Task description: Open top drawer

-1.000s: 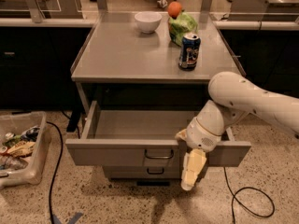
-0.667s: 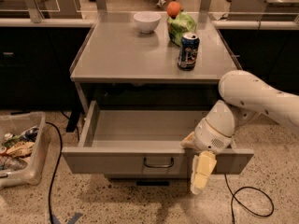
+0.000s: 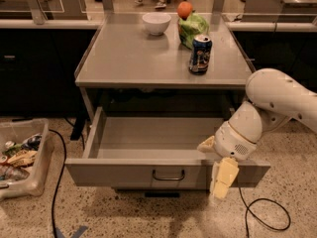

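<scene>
The top drawer (image 3: pixel 124 170) of the grey metal cabinet stands pulled far out toward me, and its inside looks empty. Its flat front panel has a small dark wire handle (image 3: pixel 168 175) at centre. My gripper (image 3: pixel 222 180) hangs down in front of the right part of the drawer front, right of the handle and apart from it. The white arm reaches in from the right. The lower drawers are hidden behind the open one.
On the cabinet top (image 3: pixel 129 58) stand a white bowl (image 3: pixel 156 23), an orange (image 3: pixel 184 9), a green bag (image 3: pixel 194 29) and a blue can (image 3: pixel 200 54). A bin of trash (image 3: pixel 20 157) sits on the floor at left. Black cables (image 3: pixel 262 214) lie on the floor.
The drawer has come further out toward me. My gripper has moved right, off the handle, and up in front of the panel.
</scene>
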`<state>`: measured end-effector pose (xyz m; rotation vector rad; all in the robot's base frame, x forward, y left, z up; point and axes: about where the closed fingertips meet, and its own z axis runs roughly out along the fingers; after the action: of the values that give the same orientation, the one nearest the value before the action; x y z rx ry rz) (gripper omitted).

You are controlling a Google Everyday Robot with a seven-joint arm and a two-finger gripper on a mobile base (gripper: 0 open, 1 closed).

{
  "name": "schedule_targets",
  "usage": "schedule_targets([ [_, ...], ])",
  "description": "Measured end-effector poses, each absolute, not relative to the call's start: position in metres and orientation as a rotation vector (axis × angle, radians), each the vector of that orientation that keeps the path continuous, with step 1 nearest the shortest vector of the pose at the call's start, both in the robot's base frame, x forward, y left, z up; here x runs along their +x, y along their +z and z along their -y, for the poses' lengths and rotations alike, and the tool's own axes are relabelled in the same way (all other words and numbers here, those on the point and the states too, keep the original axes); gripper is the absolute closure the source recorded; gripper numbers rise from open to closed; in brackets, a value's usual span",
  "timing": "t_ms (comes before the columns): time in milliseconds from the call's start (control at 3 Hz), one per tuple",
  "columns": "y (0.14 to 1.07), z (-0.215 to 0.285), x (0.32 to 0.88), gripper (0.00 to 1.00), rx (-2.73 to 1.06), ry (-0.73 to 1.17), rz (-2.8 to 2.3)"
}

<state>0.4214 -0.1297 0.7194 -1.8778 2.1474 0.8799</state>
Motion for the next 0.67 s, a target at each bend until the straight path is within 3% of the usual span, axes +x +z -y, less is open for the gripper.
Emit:
schedule_targets([
  [667, 0.676, 0.123, 0.414, 0.00, -1.951, 1.034, -2.200],
])
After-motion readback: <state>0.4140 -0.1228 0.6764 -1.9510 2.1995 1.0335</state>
